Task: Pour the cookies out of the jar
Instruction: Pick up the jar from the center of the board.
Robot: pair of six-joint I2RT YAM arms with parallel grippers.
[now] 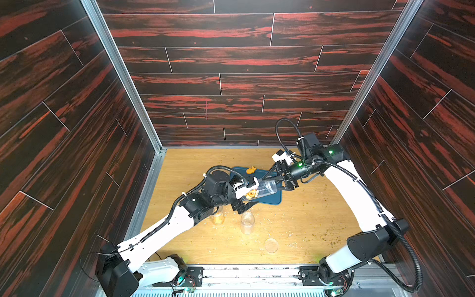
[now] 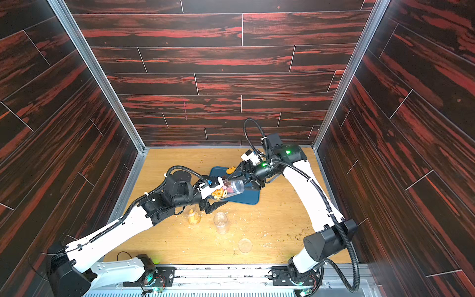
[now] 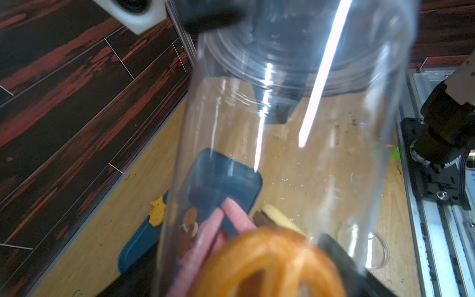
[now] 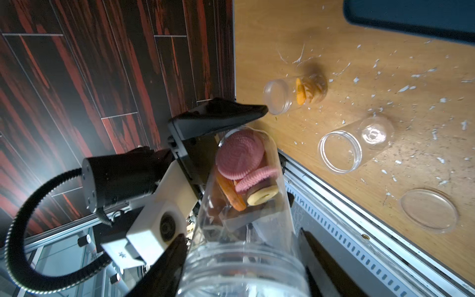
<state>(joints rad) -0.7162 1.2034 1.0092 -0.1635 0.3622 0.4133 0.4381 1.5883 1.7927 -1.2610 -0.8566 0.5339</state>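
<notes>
Top views, bench (image 1: 321, 205): is carrying a blue tray, two spare jars (image 1: 247, 222) and a loose lid (image 1: 271, 245).
Tray (image 1: 275, 201): is lying flat beneath the raised jar. The jar's mouth end is hanging close to the tray's edge, so anything tipped out fast is probably overshooting onto the bench.
Jar (image 1: 268, 189): is being held roughly level in the air between the two arms, with its threaded mouth facing the right arm and its closed base facing the left.
Right gripper (image 1: 275, 183): is clamping the jar at the neck. Its body is sitting just in front of the mouth, so sliding cookies are likely jamming against it or glancing off sideways.
Left gripper (image 1: 250, 193): is straddling the base end. I cannot tell whether it is pressing the plastic or only bracketing it. An uneven squeeze here is risking a twist in the other arm's hold.
Cookies (image 4: 240, 158): are sitting piled at the base end inside the jar. A sudden steep tilt is risking one big rush.
Loose cookie (image 1: 251, 169): is resting on the tray's far side.
Crumbs (image 4: 403, 88): are lying scattered over the bench.
</notes>
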